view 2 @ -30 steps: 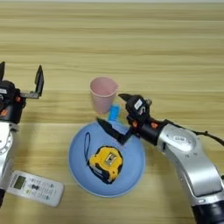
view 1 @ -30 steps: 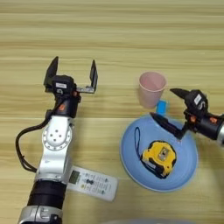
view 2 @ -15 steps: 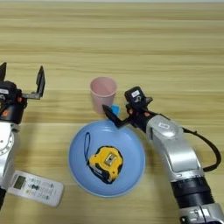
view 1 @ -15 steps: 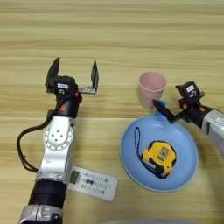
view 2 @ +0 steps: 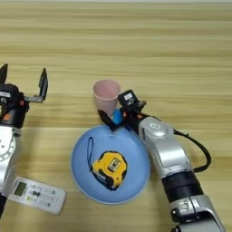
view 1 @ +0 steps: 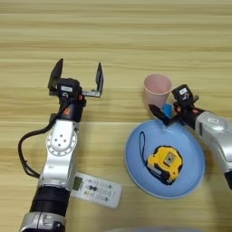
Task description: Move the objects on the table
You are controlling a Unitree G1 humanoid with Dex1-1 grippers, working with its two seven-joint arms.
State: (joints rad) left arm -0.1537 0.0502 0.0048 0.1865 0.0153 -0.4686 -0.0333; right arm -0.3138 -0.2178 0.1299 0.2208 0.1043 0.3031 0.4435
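A pink paper cup (view 1: 157, 86) stands upright just behind the rim of a light-blue plate (view 1: 137, 159). In the plate lies the yellow-black tape measure (view 1: 165, 162), its strap trailing left. My right gripper (view 1: 163, 113) sits open and low at the cup's right front. One black finger (view 1: 157, 114) reaches across the foot of the cup, over the plate's back rim; the other finger is hidden. My left gripper (view 1: 78, 69) is held up, open and empty, well left of the cup. The white remote control (view 1: 96, 189) lies by my left forearm.
The wooden table (view 1: 136, 36) stretches bare behind the cup and both grippers. My left arm's black cable (view 1: 23, 154) loops out to the left. The plate fills most of the front right.
My right gripper has moved back and down from over the plate's right back rim to the foot of the cup, turning as it went. Cup, tape measure, remote and left arm have not moved.
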